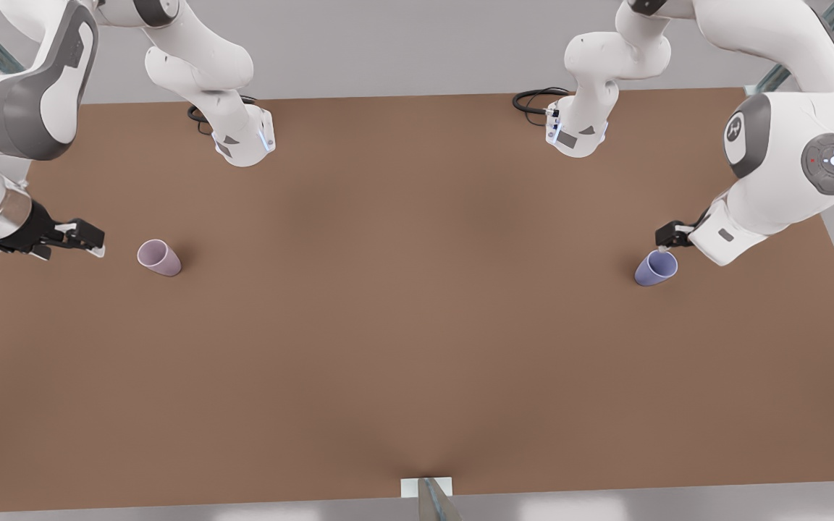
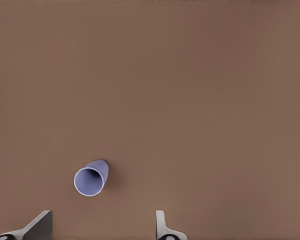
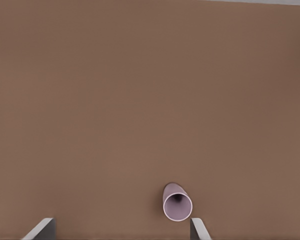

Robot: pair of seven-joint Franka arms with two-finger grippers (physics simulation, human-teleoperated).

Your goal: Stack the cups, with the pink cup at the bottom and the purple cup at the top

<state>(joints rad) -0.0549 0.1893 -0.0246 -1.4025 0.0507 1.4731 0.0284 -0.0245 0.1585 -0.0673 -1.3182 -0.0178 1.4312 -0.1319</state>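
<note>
The pink cup (image 1: 158,257) stands upright on the brown table (image 1: 402,325) at the front view's left. Just beside it, toward the table's edge, hovers my right gripper (image 1: 91,239), open and holding nothing. In the right wrist view the pink cup (image 3: 177,204) sits close to one fingertip (image 3: 198,227). At the front view's right stands the purple cup (image 1: 656,268), upright, directly under my left gripper (image 1: 667,239), which is open too. In the left wrist view the purple cup (image 2: 91,179) lies ahead of the open left gripper (image 2: 100,227), nearer one finger (image 2: 40,224).
Both arm bases (image 1: 243,137) (image 1: 576,130) stand at the table's far edge with black cables (image 1: 533,98) beside them. A small white bracket (image 1: 428,488) juts up at the near edge. A wide stretch of bare table separates the two cups.
</note>
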